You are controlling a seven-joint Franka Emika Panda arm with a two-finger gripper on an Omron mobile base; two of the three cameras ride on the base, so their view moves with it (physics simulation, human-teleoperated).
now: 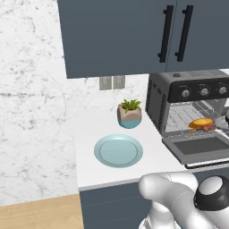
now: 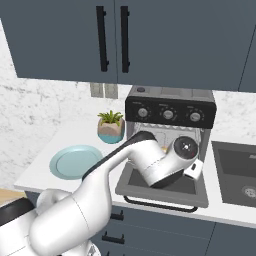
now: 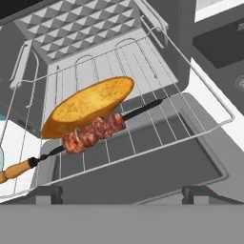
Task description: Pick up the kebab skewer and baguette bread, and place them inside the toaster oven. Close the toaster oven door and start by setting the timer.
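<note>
On a white counter [image 1: 94,165], the oven [image 1: 188,105] stood door [image 1: 199,147] down; baguette [image 3: 90,105] and skewer [image 3: 95,131] touched on its rack [image 3: 157,119]. Gripper [image 3: 121,200] released; knob labels seemed unreadable.

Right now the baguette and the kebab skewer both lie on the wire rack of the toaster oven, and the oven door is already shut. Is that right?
Not quite. The baguette and kebab skewer do lie on the wire rack of the toaster oven, but the oven door is dropped open, flat in front. The left base view shows it plainly.
</note>
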